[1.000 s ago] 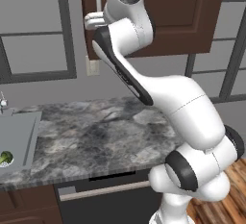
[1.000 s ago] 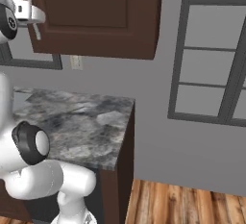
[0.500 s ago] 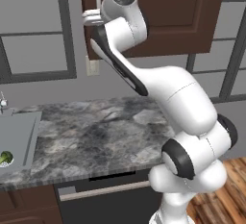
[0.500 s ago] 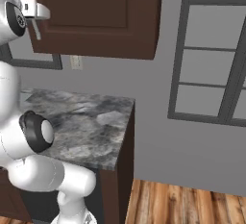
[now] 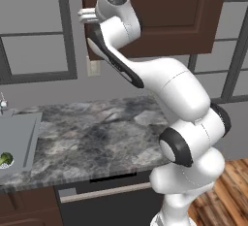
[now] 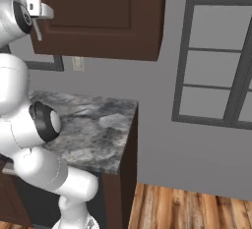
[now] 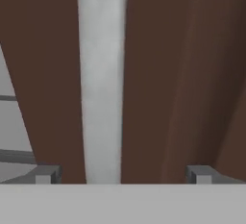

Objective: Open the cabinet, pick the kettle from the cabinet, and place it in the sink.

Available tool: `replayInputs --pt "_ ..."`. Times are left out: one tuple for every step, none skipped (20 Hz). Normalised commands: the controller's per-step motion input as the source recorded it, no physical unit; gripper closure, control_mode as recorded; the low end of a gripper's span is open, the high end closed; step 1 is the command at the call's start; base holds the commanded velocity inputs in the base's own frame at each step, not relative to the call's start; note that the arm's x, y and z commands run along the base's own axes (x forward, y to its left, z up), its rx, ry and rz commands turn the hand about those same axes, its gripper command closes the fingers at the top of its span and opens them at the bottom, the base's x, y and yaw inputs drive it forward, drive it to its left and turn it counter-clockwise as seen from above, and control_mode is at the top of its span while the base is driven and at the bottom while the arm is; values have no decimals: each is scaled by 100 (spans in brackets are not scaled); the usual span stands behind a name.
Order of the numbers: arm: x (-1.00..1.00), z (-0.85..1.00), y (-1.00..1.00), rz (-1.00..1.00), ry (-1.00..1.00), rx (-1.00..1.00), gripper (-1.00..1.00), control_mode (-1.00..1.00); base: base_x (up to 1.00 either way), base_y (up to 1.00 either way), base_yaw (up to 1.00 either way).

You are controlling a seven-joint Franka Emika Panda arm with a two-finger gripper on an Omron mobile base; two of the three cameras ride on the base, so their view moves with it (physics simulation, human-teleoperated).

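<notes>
cabinet [image 5: 169, 11] shut on the wall above the tabletop [image 5: 97, 133], its handle [image 7: 102, 79] close ahead between the fingertips [image 7: 47, 174], nearer one side | pincer [image 7: 122, 176] spread wide, gripping nothing | arm raised high, hand level, pointed at door's left edge | sink [image 5: 19, 137] far left
</notes>
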Motion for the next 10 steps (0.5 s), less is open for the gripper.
replayInputs --pt "40 0 15 0 0 3 -100 -100 0 0 0" --pt "40 0 14 0 0 2 -100 -100 0 0 0" --pt "40 0 14 0 0 1 -100 -100 0 0 0" --pt "40 0 13 0 0 3 -100 -100 0 0 0" --pt "41 0 13 0 0 3 -100 -100 0 0 0" --pt "41 0 14 0 0 3 -100 -100 0 0 0" --pt "41 0 15 0 0 2 -100 -100 0 0 0" --pt "41 -3 13 0 0 2 -100 -100 0 0 0" --pt "38 -6 11 0 0 1 -100 -100 0 0 0" --pt "35 -9 10 0 0 0 100 -100 0 0 0"
